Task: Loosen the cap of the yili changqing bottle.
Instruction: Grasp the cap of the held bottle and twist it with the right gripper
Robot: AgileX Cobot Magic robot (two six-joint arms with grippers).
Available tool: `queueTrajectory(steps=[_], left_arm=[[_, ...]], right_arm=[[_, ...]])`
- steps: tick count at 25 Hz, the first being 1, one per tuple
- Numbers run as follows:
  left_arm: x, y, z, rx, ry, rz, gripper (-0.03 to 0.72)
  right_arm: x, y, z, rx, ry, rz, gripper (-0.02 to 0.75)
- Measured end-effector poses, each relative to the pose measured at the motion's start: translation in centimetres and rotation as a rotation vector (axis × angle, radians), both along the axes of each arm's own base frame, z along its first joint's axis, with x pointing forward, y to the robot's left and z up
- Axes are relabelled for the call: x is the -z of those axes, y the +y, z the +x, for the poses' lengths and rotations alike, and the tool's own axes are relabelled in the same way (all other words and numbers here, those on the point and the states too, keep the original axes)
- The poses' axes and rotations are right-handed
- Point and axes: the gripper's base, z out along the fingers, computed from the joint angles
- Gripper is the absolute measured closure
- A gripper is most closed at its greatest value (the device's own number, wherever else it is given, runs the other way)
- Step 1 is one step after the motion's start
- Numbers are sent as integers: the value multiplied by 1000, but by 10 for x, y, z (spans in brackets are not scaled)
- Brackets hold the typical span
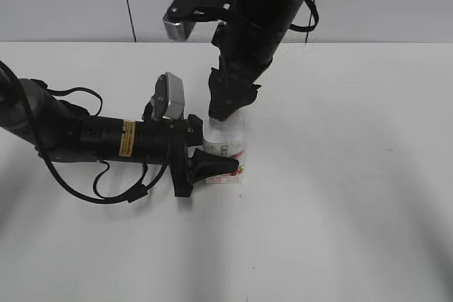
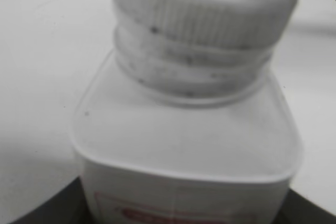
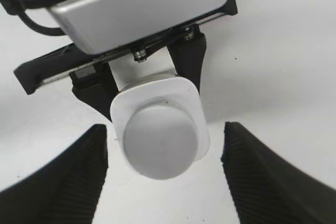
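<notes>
The yili changqing bottle point(image 1: 228, 148) stands upright on the white table, white with a pink-red label. My left gripper point(image 1: 212, 164) is shut on its body from the left. In the left wrist view the bottle point(image 2: 184, 150) fills the frame, with its ribbed white cap point(image 2: 210, 9) on the neck. My right gripper point(image 1: 225, 107) hangs directly above the cap, which it hides in the exterior view. In the right wrist view the cap point(image 3: 160, 145) sits between the two open fingers point(image 3: 165, 177), which stand apart from it on both sides.
The white table point(image 1: 340, 196) spreads around the bottle. The left arm point(image 1: 85, 136) with its cables lies low across the table's left side. The right arm point(image 1: 262, 19) comes down from the top middle.
</notes>
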Motion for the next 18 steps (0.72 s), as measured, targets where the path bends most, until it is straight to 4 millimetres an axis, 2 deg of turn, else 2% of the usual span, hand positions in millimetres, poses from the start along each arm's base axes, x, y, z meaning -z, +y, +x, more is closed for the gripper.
queueTrajectory(steps=[4, 12, 18], left_arm=[[0, 0, 0, -1, 0, 0, 297], [0, 0, 0, -1, 0, 0, 297], [0, 0, 0, -1, 0, 0, 297]], right_arm=[[-6, -1, -1, 147, 46, 26, 197], [-5, -3, -6, 676, 293, 50, 196], [-5, -3, -6, 928, 390, 68, 196]])
